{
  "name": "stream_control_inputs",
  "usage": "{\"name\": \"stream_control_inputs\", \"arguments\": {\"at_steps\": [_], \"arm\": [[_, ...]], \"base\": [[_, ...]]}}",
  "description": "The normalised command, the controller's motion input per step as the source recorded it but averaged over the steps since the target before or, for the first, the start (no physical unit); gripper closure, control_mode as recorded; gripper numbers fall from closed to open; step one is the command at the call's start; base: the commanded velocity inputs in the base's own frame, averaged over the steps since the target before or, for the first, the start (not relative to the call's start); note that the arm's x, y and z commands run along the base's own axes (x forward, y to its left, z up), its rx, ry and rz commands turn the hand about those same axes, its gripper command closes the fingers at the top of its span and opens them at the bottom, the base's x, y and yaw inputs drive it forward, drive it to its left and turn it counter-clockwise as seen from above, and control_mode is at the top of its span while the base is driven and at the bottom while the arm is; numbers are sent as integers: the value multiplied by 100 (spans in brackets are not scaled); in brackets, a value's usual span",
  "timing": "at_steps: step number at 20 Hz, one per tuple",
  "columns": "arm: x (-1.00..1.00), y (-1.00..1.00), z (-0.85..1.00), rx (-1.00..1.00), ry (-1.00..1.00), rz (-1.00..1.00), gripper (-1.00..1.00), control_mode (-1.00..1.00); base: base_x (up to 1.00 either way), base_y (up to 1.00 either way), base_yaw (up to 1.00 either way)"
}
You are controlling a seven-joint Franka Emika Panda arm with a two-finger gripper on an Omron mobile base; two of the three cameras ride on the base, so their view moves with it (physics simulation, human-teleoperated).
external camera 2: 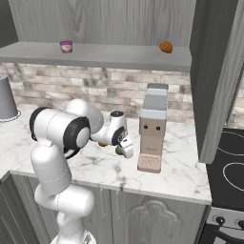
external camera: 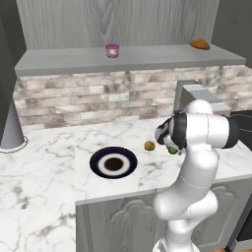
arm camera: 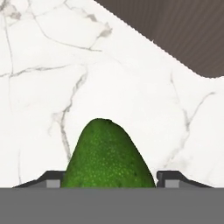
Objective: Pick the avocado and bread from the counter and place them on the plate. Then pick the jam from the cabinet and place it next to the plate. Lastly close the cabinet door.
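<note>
now | pincer [arm camera: 107,179] flanks avocado [arm camera: 108,155] on bench [arm camera: 52,78], grip unclear | bread [external camera: 149,145] near plate [external camera: 98,158]

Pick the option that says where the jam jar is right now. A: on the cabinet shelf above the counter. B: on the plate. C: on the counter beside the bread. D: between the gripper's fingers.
A: the jam jar stands upright on the cabinet shelf, well above the counter and the plate, far from the gripper, which has the avocado between its fingers.
</note>
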Motion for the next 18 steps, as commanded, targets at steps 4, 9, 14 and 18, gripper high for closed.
{"name": "stream_control_inputs", "arguments": {"at_steps": [4,9,14,18], "arm": [[6,2,-8,2,-1,-10,100,-100],[0,38,68,3,-2,-13,100,-100],[0,80,100,0,0,-19,100,-100],[-2,86,98,5,4,-9,100,-100]], "base": [[0,0,0],[0,0,0],[0,0,0],[0,0,0]]}}
